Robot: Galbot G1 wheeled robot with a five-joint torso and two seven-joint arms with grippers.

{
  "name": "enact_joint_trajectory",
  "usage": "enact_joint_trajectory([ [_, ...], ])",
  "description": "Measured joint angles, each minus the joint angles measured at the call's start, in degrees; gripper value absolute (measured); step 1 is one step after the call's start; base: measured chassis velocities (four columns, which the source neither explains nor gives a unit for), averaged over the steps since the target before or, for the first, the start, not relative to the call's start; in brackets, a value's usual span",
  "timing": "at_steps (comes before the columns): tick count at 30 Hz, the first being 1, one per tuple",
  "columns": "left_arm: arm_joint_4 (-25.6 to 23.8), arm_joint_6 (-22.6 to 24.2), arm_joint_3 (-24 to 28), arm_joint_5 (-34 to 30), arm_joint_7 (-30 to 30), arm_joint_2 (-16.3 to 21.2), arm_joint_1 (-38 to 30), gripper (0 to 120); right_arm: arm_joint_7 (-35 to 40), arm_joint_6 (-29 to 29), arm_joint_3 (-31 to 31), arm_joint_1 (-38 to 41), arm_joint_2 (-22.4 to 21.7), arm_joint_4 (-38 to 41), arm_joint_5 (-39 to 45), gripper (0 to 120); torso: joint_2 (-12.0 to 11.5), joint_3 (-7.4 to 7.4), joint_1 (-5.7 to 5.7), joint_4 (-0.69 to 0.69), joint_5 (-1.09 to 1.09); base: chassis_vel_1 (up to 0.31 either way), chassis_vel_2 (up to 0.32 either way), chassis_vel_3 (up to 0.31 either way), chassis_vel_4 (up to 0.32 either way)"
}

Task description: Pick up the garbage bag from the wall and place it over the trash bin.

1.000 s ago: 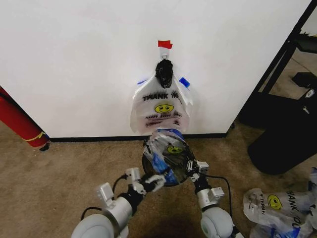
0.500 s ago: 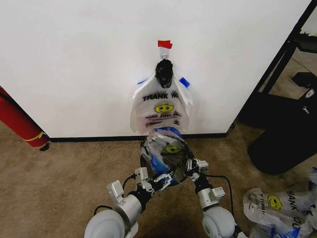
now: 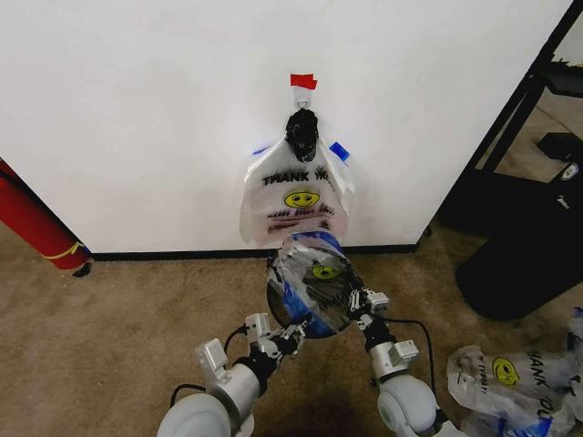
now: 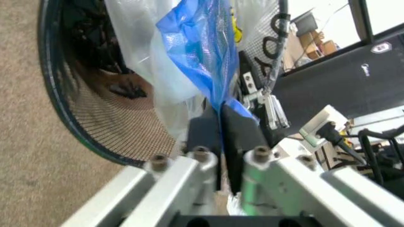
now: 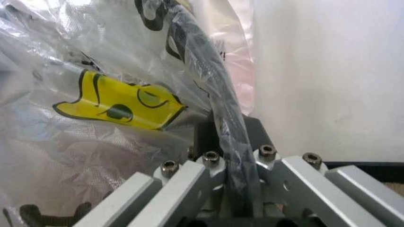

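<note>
The garbage bag (image 3: 314, 278) is stretched over the mouth of the trash bin (image 3: 301, 319), which stands on the carpet just below the wall (image 3: 137, 109). My left gripper (image 3: 291, 333) sits at the bin's near left rim. In the left wrist view this gripper (image 4: 221, 111) is shut on the bag's blue tape patch (image 4: 196, 52), beside the black mesh (image 4: 107, 127). My right gripper (image 3: 357, 299) is at the right rim. The right wrist view shows it (image 5: 221, 127) shut on the bag's film (image 5: 94, 142) over the black rim (image 5: 208, 80).
More printed bags (image 3: 296, 196) hang from a black hook (image 3: 301, 132) under red tape (image 3: 303, 81). A red cylinder (image 3: 32, 223) leans at the left. Black furniture (image 3: 519, 228) stands at the right, with loose bags (image 3: 510, 378) on the floor beside it.
My left gripper has moved only slightly at the near rim. The bag now lies rounder and tighter over the bin. The right gripper has barely shifted.
</note>
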Motion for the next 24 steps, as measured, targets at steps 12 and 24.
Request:
enact_joint_trajectory([
  [12,0.32,-1.99,-2.07,4.8,3.16,2.29,1.93,0,0.92,-3.07,1.08,-1.16,0.53,2.52,6.59,0,0.0,0.0,0.0,0.0,0.0,0.0,0.0,0.0,0.0],
  [24,3.08,-5.81,-2.52,27.36,-2.35,2.64,7.53,0,6.24,-12.9,3.44,-2.32,-2.86,9.23,25.42,0,0.0,0.0,0.0,0.0,0.0,0.0,0.0,0.0,0.0],
])
